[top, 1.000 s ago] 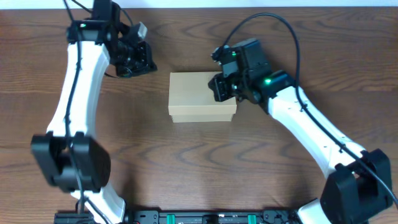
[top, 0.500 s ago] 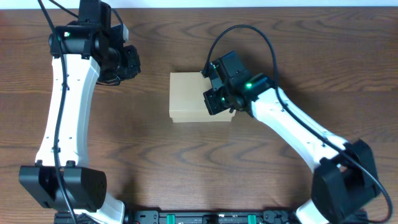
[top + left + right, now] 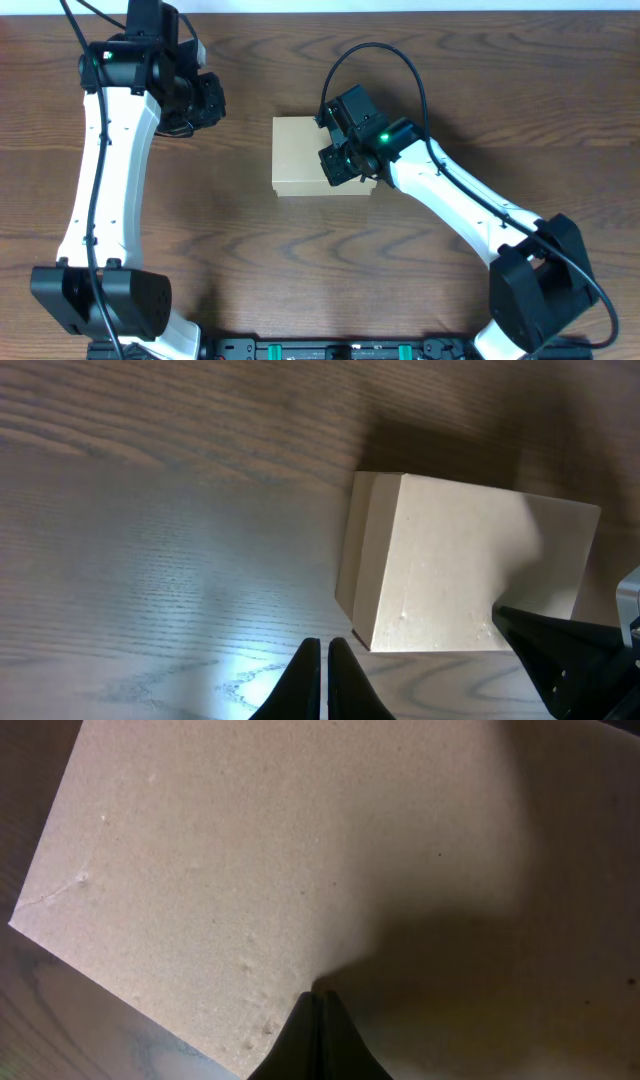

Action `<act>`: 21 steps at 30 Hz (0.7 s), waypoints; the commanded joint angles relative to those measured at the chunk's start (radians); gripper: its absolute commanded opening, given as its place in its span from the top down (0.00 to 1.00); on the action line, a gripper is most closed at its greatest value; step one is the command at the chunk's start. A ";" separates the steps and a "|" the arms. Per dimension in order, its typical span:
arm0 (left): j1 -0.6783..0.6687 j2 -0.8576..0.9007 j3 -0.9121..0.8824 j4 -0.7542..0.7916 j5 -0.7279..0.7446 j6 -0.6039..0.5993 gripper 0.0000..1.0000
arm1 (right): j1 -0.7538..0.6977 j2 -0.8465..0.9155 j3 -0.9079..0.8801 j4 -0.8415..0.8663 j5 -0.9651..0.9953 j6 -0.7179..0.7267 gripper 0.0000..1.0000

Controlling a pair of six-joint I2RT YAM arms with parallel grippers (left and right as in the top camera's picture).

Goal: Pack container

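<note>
The container (image 3: 305, 155), a plain tan cardboard box with its lid down, sits in the middle of the wooden table. My right gripper (image 3: 340, 165) is shut and rests over the lid's right part; in the right wrist view its tips (image 3: 318, 998) meet against the tan lid (image 3: 260, 860). My left gripper (image 3: 205, 100) is shut, empty, and held apart to the box's upper left. The left wrist view has the box (image 3: 455, 565) ahead of the closed tips (image 3: 325, 650), with the dark right gripper (image 3: 565, 650) at the box's far end.
Wood-grain table (image 3: 300, 260) lies all round the box. The left arm (image 3: 100, 190) runs down the left side, the right arm (image 3: 470, 210) crosses from the lower right. A black rail (image 3: 330, 350) lines the front edge.
The right gripper came down lower over the box lid. The left arm shifted a little to the left in the first half second, then barely moved.
</note>
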 commanded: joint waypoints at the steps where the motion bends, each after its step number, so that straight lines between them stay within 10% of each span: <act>1: 0.002 -0.031 -0.005 0.000 -0.017 0.008 0.94 | 0.012 -0.007 0.003 -0.031 0.027 0.009 0.99; 4: 0.002 -0.067 -0.005 0.000 -0.018 0.038 0.94 | 0.009 -0.072 0.029 -0.066 0.023 -0.044 0.98; 6: 0.002 -0.101 -0.005 -0.002 -0.018 0.050 0.93 | 0.006 -0.127 0.033 -0.088 0.017 -0.103 0.41; 7: 0.002 -0.123 -0.005 -0.004 -0.018 0.050 0.76 | 0.006 -0.161 0.033 -0.102 0.017 -0.128 0.01; 10: 0.002 -0.183 -0.005 -0.016 -0.015 0.048 0.05 | 0.003 -0.259 0.033 -0.143 0.017 -0.174 0.01; 21: 0.002 -0.465 -0.005 -0.206 0.011 0.032 0.05 | -0.064 -0.752 0.000 -0.435 0.024 -0.291 0.01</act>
